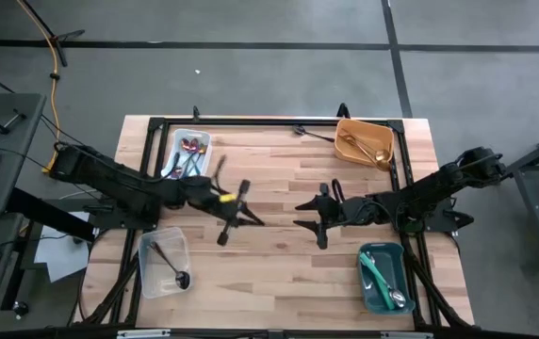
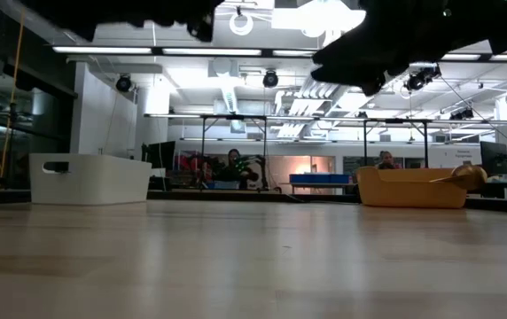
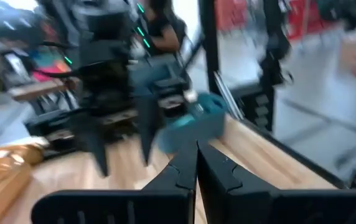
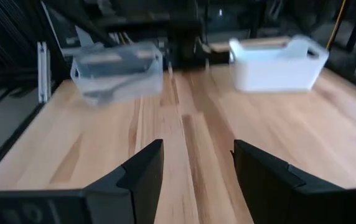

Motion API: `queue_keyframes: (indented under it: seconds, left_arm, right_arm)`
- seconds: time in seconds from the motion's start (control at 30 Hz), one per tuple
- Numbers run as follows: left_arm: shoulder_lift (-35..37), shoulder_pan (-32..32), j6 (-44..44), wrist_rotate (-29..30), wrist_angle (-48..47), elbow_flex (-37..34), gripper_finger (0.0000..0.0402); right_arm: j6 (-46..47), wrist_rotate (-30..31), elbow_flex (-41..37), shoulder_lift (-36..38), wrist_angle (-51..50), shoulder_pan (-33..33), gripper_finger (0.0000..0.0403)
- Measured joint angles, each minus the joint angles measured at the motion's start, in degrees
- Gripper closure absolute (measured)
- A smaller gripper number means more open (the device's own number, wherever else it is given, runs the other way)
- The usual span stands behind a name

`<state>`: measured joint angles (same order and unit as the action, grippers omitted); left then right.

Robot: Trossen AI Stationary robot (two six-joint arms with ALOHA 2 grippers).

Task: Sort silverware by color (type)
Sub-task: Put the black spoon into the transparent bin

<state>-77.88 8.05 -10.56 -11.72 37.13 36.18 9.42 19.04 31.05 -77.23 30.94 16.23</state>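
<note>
No text, label, brand or number can be read in any of the views. The bins on the wooden table [image 1: 279, 188] carry no legible marking. The screens and signs in the room beyond that table are too blurred or too small to make out.

Pale, striped wood table [image 1: 279, 179] carries four bins: white [image 1: 177, 144] with red-tinted iridescent spoons [image 1: 190, 151], orange [image 1: 380, 136] with gold spoons [image 1: 356, 146], clear [image 1: 147, 273] with a black spoon [image 1: 170, 266], teal [image 1: 368, 292] with teal-handled silver pieces [image 1: 383, 279].
</note>
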Motion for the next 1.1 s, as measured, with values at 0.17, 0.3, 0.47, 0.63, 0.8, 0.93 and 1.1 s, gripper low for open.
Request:
queue_keyframes:
  seconds: [0.17, 0.3, 0.47, 0.63, 0.8, 0.93, 1.1]
  left_arm:
    - [0.01, -2.59, 2.47, 0.61, 19.46, -10.55, 0.0402]
    - [0.01, -2.86, 3.40, 3.50, 26.97, -15.54, 0.0401]
    - [0.01, -2.86, 4.46, 7.33, 27.33, -16.65, 0.0401]
    - [0.01, -2.84, 4.73, 7.40, 27.05, -16.52, 0.0401]
    - [0.01, -2.84, 5.85, 7.40, 26.49, -16.52, 0.0401]
    - [0.01, -2.84, 6.02, 7.40, 26.42, -16.52, 0.0401]
    - [0.26, -2.84, 6.02, 7.40, 26.12, -16.52, 0.0401]
  right_arm:
    - [-5.27, 0.03, 0.00, 0.00, 5.61, -1.27, 0.0214]
    - [-8.01, 0.05, 0.00, 0.00, 8.02, -2.49, 0.0214]
    - [-7.90, 0.05, 0.00, 0.00, 9.43, -3.90, 0.0214]
    - [-7.92, 0.20, 0.00, 0.00, 10.27, -4.26, 0.0214]
    - [-7.84, 0.20, 0.00, 0.00, 10.45, -4.26, 0.0214]
    - [-7.93, 0.18, 0.00, 0.00, 10.47, -4.26, 0.0214]
    - [-7.93, 0.14, 0.00, 0.00, 10.42, -4.26, 0.0214]
